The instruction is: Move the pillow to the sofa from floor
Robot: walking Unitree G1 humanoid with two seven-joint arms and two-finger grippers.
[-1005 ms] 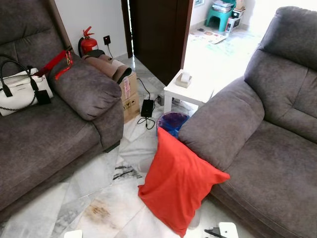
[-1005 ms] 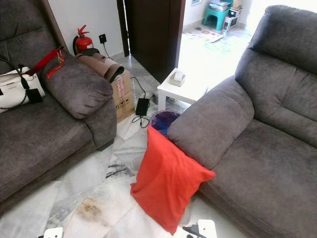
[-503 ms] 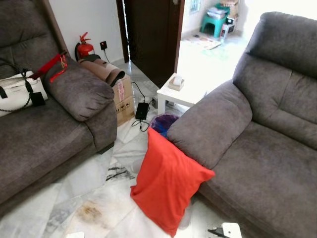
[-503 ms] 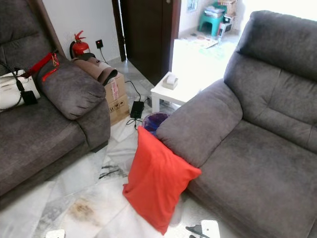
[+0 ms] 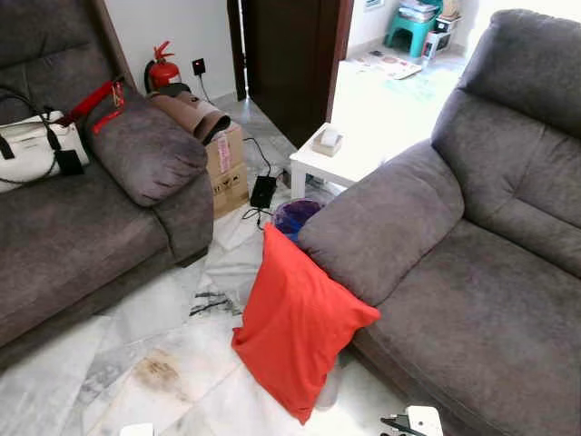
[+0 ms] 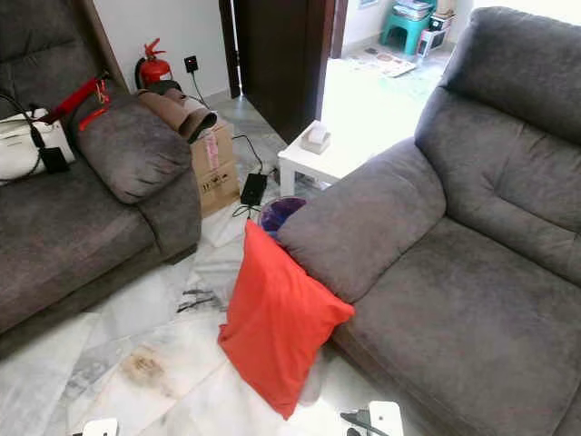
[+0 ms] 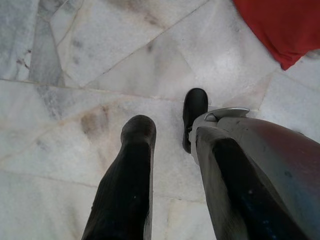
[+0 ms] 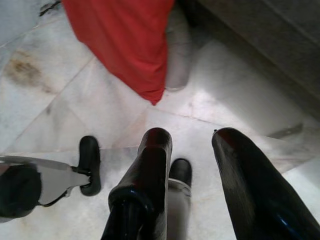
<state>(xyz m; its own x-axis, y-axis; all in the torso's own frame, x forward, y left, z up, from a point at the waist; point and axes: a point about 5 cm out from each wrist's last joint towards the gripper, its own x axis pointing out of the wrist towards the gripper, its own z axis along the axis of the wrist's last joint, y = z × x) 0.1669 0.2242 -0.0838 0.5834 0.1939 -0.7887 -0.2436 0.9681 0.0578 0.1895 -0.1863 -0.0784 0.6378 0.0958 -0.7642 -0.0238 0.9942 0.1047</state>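
A red pillow [image 5: 295, 331] stands on its edge on the marble floor, leaning against the armrest of the grey sofa [image 5: 472, 272] on my right. In the right wrist view the pillow's [image 8: 127, 40] lower corner lies just ahead of my right gripper [image 8: 192, 142], which hangs open above the floor with nothing between its fingers. My left gripper [image 7: 175, 132] is also open over bare tiles, and a corner of the pillow [image 7: 280, 25] shows farther off. Both arms hang low at my sides.
A second grey sofa [image 5: 73, 227] on the left holds a white handbag [image 5: 32, 150]. Between the sofas stand a cardboard box [image 5: 227, 168], a purple bin [image 5: 295, 216], a white side table [image 5: 340, 163] and a fire extinguisher [image 5: 163, 71]. A brown stain [image 5: 163, 372] marks the floor.
The head views have shifted a little, so the camera moved. The pillow still leans on the sofa's armrest in the same spot.
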